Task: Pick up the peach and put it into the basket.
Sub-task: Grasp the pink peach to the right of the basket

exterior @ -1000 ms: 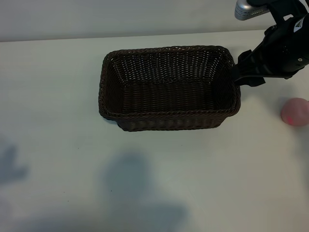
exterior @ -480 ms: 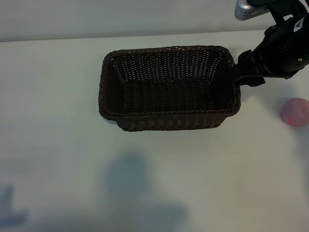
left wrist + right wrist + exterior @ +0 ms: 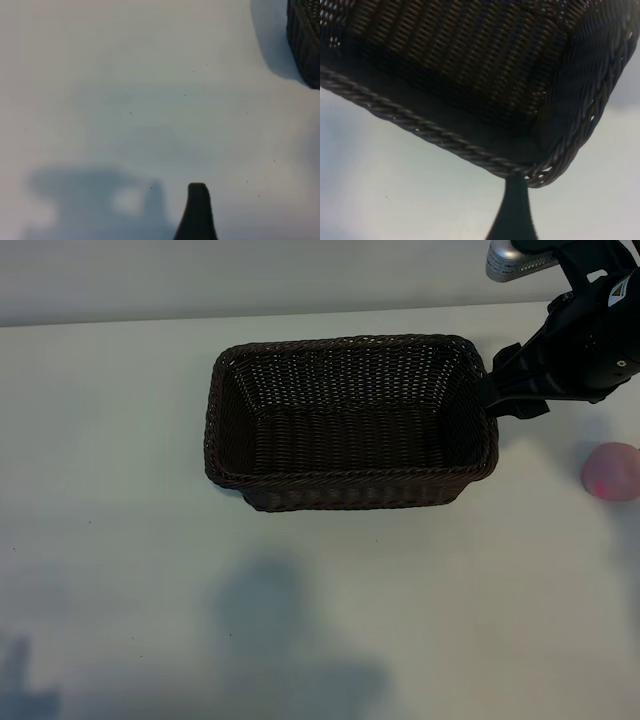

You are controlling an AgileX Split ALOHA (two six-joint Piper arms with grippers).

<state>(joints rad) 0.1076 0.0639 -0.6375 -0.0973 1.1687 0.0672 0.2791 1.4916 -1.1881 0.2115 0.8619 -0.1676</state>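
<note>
Peach cut by frame edge, basket empty

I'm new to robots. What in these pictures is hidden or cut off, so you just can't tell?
- Peach: the exterior view's right edge clips its far side.
- Right gripper: its dark fingers show in the exterior view; the right wrist view shows one finger.
- Left gripper: outside the exterior view; one finger shows in the left wrist view.
- Basket: only a corner enters the left wrist view.
</note>
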